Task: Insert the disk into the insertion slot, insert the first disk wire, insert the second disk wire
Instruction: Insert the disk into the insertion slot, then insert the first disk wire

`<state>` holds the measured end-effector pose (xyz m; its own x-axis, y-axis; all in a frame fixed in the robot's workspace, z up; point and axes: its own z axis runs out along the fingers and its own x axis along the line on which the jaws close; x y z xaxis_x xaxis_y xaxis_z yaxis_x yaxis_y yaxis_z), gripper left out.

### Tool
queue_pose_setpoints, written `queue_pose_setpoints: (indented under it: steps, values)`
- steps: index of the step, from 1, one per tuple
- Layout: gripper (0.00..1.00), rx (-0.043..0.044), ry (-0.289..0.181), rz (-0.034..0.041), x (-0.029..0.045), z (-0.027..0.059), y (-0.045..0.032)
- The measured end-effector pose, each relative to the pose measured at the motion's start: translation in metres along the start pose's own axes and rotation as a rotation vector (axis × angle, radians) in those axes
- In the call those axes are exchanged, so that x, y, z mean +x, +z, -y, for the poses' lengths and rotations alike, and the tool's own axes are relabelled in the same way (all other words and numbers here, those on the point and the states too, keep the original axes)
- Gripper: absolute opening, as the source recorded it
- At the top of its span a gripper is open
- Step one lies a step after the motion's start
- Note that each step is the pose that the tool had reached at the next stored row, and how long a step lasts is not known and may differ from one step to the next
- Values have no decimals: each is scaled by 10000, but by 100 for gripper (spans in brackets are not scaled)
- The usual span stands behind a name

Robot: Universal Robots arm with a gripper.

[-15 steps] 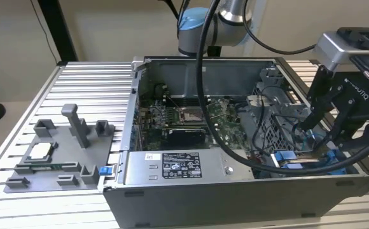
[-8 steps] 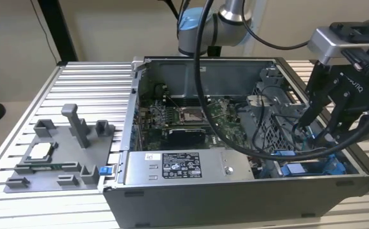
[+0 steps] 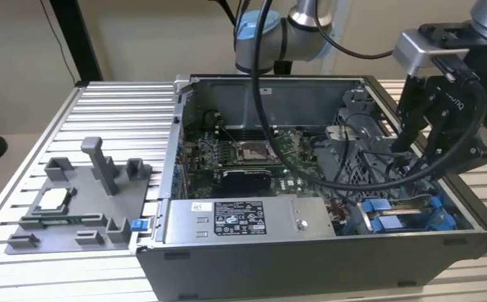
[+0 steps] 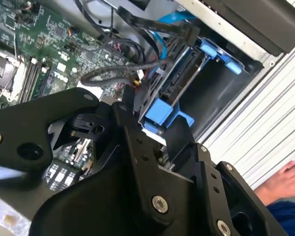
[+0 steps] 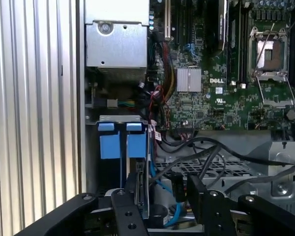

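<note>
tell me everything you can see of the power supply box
The power supply box is a silver sheet-metal rectangle, lying flat inside the open computer case against its wall nearest the exterior camera. A white and black label sits on its upward face. Coloured wires bunch at its end toward the blue-railed insertion slot.

disk – blue frame | claw – blk | mobo grn | table ribbed silver

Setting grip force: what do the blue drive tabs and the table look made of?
Blue drive tabs: likely moulded plastic, with a matte, evenly coloured surface. Table: probably extruded aluminium, judging by the silver ribbed slats and their dull sheen.
</note>
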<state>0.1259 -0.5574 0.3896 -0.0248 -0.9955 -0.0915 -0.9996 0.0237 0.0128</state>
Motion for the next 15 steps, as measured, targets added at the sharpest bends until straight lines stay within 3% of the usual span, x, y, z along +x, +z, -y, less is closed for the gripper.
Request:
queue_pose_setpoints:
  steps: [3,15]
  values:
    - [100,141,-24,2,-96,-3,22]
    - [100,204,-30,1,-91,-2,60]
